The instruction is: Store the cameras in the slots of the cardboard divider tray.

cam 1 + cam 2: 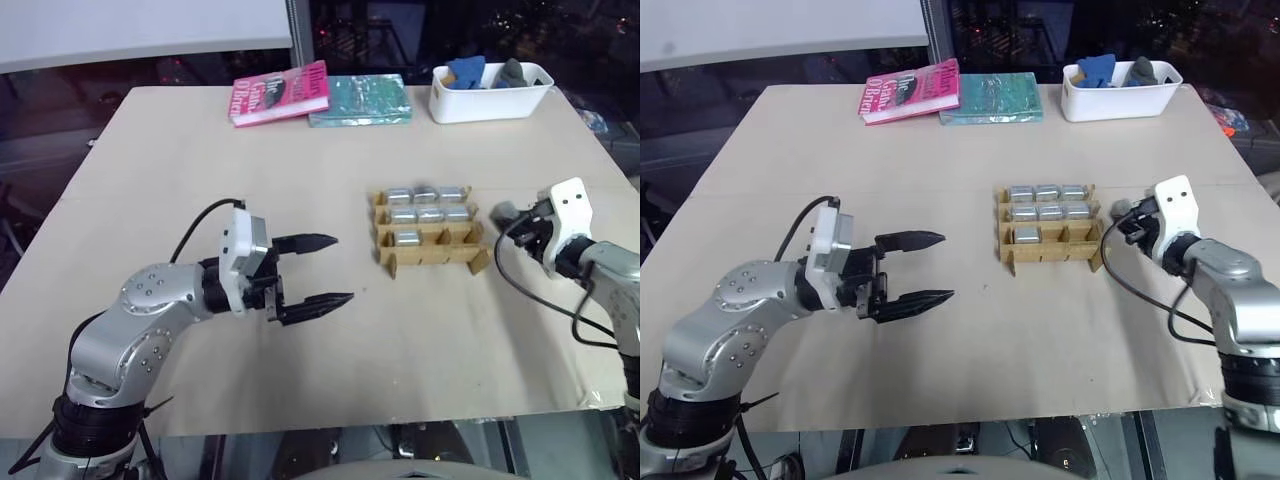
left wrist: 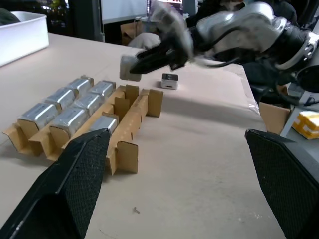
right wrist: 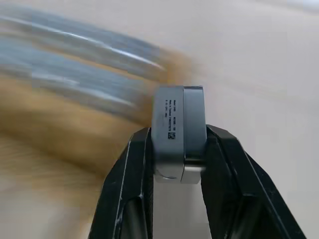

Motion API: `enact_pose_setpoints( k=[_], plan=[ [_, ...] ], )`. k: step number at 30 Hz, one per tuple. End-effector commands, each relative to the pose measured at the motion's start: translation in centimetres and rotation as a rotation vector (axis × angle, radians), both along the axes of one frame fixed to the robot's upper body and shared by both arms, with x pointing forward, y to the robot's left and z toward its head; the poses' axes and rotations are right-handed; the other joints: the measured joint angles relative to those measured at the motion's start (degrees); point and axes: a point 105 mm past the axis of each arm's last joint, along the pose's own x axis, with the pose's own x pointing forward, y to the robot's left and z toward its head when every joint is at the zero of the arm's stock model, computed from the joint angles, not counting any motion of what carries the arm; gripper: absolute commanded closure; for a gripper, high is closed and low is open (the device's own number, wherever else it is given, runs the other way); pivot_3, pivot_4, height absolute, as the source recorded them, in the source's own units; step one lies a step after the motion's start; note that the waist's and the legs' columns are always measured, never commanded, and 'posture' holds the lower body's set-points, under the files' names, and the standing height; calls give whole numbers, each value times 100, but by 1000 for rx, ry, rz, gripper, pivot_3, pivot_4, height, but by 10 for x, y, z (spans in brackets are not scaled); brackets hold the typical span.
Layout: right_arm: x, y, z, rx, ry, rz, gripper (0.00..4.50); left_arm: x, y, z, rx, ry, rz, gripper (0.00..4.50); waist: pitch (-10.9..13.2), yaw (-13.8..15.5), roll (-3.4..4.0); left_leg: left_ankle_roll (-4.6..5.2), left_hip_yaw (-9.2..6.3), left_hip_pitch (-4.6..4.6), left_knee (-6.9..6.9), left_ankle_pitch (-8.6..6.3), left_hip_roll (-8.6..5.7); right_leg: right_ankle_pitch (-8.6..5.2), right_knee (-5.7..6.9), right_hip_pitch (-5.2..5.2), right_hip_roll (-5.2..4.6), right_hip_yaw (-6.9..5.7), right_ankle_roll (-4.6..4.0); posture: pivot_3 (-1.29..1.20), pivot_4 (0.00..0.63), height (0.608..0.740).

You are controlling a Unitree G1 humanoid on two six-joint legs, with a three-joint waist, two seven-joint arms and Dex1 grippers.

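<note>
The cardboard divider tray (image 1: 478,262) lies right of the table's centre. Several silver-grey cameras (image 1: 430,214) fill its two far rows, and one camera (image 1: 407,237) sits at the left end of the near row. My right gripper (image 1: 506,214) hovers just right of the tray, shut on another camera (image 3: 178,130), which also shows in mid-air (image 2: 130,67). A further camera (image 2: 170,80) lies on the table to the right of the tray. My left gripper (image 1: 342,268) stands open and empty above the table left of the tray, pointing toward it.
A white bin (image 1: 490,102) with blue and grey items stands at the far right. A pink book (image 1: 280,93) and a teal book (image 1: 360,100) lie along the far edge. The table's right edge runs close to my right arm.
</note>
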Motion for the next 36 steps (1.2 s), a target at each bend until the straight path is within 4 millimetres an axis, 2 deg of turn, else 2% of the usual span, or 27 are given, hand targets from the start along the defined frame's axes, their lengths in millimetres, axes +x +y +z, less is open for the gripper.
enact_pose_setpoints(
  k=[1,6,11,17,22,25,30,36],
  plan=[
    [-21,35,28,-46,-120,304,3737,-3,-1,6,-6,-40,-12,0,0,-7,-1,1,-1,3,2,-1,1,0,0,3,-1,-1,0,0,150,740],
    [-6,54,12,-140,-118,440,3737,-2,-1,8,-4,-45,-15,0,1,-14,-3,-1,-6,9,6,0,1,0,0,11,-3,-6,-1,0,150,740],
    [11,44,-3,-246,-96,482,3737,-4,0,10,-1,-53,-3,0,3,39,-2,-3,-7,-2,6,2,-2,0,-14,9,0,-12,-1,0,150,740],
    [15,35,-9,-311,-66,548,3737,-7,1,9,-2,-53,17,0,4,26,-2,-1,-8,-5,3,1,1,1,-20,9,-11,-14,-1,0,150,740],
    [17,37,-18,-368,-55,611,3737,-7,0,9,-4,-54,25,0,4,25,-2,-2,-8,-2,5,1,1,1,-17,11,-13,-15,-2,0,150,740],
    [25,38,-23,-415,-70,606,3737,-8,0,10,-4,-55,28,0,4,16,-1,-2,-7,0,7,1,1,1,-16,11,-13,-14,-2,0,150,740],
    [36,36,-21,-463,-109,585,3737,-9,0,10,-4,-56,36,0,4,19,-1,-3,-7,1,6,2,1,1,-16,11,-13,-14,-2,0,150,740],
    [36,36,-26,-530,-112,635,3737,-9,0,10,-7,-56,41,0,4,25,-1,-3,-7,2,8,2,0,1,-15,14,-18,-18,-2,0,150,740]
  ],
)
